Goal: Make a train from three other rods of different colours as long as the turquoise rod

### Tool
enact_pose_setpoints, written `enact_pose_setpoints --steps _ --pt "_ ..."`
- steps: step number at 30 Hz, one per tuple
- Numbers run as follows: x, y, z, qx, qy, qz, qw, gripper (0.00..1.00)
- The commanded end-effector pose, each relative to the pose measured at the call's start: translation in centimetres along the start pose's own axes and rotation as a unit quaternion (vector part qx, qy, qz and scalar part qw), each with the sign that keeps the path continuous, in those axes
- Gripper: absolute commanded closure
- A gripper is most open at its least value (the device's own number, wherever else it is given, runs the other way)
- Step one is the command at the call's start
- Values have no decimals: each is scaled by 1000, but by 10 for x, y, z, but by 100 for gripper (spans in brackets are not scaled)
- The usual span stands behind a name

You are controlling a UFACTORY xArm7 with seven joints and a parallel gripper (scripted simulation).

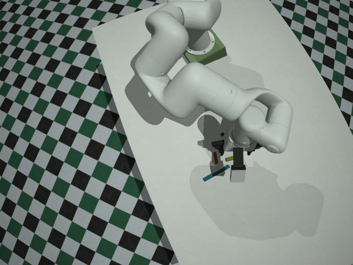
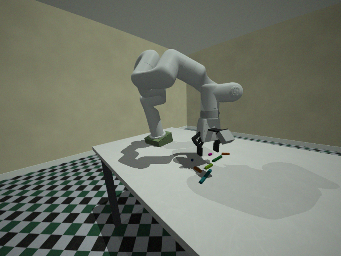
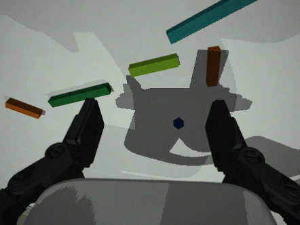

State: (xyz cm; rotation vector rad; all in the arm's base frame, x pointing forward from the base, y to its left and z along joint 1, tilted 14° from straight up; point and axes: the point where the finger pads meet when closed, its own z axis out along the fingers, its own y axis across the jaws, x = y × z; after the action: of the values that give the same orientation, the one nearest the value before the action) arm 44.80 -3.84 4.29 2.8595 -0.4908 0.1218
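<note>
Claw (image 1: 235, 149) (image 2: 208, 150) (image 3: 154, 112), fully open and holding nothing, above a pale desk (image 1: 159, 182) (image 2: 220, 198) (image 3: 112, 149) on chequered floor (image 1: 71, 159) (image 2: 66, 220); turquoise rod (image 1: 216, 173) (image 2: 205, 176) (image 3: 208, 20) well apart from the claw, beyond the lime rod (image 1: 229, 158) (image 2: 208, 166) (image 3: 153, 65).

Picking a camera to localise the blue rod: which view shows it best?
Wrist: the blue rod appears largest there, unobstructed. Top and exterior also show it whole, but only as a tiny dark speck in shadow.

In the wrist view, the blue rod (image 1: 222, 134) (image 2: 192, 160) (image 3: 178, 123) had open space around it; the nearer orange rod (image 1: 215, 157) (image 2: 197, 169) (image 3: 213, 66) obstructed one o'clock, the lime rod (image 1: 229, 158) (image 2: 208, 166) (image 3: 154, 64) eleven.
</note>
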Motion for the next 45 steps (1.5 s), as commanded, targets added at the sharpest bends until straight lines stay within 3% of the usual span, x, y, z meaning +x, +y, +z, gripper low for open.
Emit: enact_pose_setpoints --steps 1,7,13,45 --pt "6 7 -2 4 -5 -83 996 0" --pt "13 17 -2 5 -4 -168 986 0" --pt "14 19 -2 5 -4 -190 982 0" --pt "14 20 -2 5 -3 -194 981 0"
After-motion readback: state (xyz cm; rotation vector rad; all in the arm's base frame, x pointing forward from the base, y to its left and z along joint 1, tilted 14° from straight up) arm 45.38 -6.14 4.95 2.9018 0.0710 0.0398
